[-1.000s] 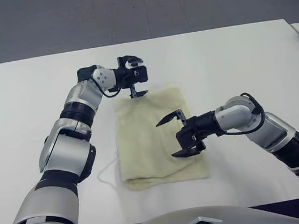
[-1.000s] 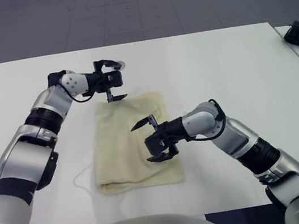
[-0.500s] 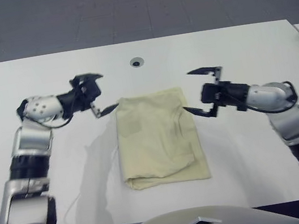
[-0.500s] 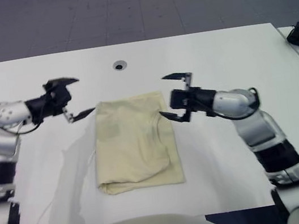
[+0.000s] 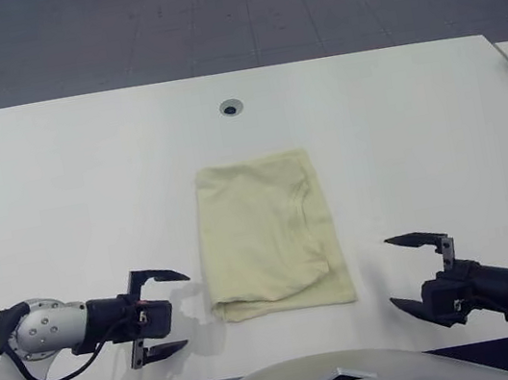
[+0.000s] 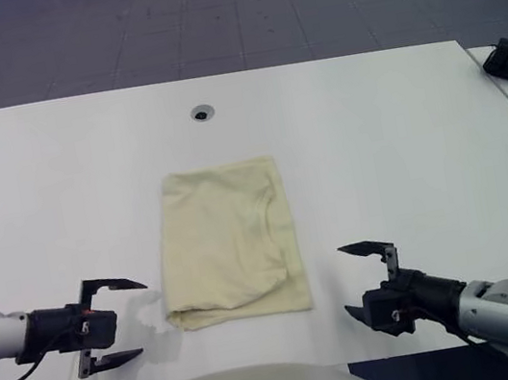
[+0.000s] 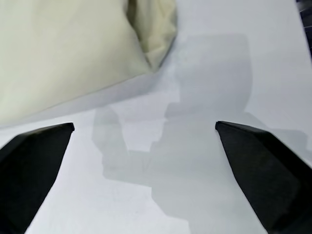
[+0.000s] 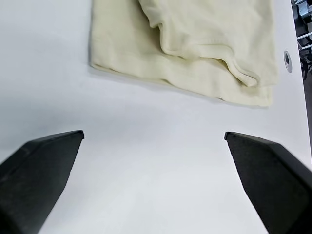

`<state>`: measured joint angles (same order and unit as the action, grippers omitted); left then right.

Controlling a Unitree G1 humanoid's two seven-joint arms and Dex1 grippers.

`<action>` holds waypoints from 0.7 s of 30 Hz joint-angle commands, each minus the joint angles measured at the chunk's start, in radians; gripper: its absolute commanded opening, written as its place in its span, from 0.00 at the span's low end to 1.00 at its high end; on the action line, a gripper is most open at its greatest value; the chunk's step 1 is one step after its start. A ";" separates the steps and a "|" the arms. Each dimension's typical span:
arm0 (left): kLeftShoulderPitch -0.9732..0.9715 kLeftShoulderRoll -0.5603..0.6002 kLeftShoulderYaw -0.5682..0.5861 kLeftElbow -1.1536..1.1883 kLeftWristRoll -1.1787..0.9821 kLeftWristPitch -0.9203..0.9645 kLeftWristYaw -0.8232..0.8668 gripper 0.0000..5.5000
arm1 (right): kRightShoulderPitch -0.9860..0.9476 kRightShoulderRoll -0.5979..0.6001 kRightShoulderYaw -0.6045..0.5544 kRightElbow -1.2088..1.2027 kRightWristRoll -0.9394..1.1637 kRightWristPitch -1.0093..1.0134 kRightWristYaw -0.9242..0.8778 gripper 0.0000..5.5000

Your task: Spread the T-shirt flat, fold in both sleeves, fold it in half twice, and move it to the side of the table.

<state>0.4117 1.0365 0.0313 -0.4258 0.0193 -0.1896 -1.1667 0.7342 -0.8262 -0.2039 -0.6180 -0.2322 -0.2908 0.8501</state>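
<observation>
White table (image 5: 55,165), folded yellow T-shirt (image 5: 266,232) at centre.
Left gripper (image 5: 185,311) and right gripper (image 5: 390,273) held low, flanking its near end, fingers apart.

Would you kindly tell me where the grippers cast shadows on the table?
Left wrist view: a blocky grey shadow of the left gripper lies on the table beside the T-shirt. Right wrist view: no clear shadow by the right gripper.

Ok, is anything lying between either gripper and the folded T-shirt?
Nothing visible does. Bare table separates the open left gripper and the open right gripper from the T-shirt, one on each side.
</observation>
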 commanded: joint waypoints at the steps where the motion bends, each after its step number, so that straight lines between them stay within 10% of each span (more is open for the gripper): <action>1: 0.001 -0.104 -0.110 -0.009 0.222 -0.069 0.171 0.95 | -0.037 0.002 0.055 -0.015 -0.026 0.008 -0.003 0.98; 21: -0.093 -0.047 -0.227 0.034 0.251 -0.108 0.179 0.27 | -0.331 0.068 0.405 0.078 -0.249 0.023 -0.072 0.89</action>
<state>0.3247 0.9644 -0.1715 -0.4256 0.2585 -0.3179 -0.9535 0.4346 -0.7636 0.1687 -0.5782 -0.4431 -0.2666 0.7809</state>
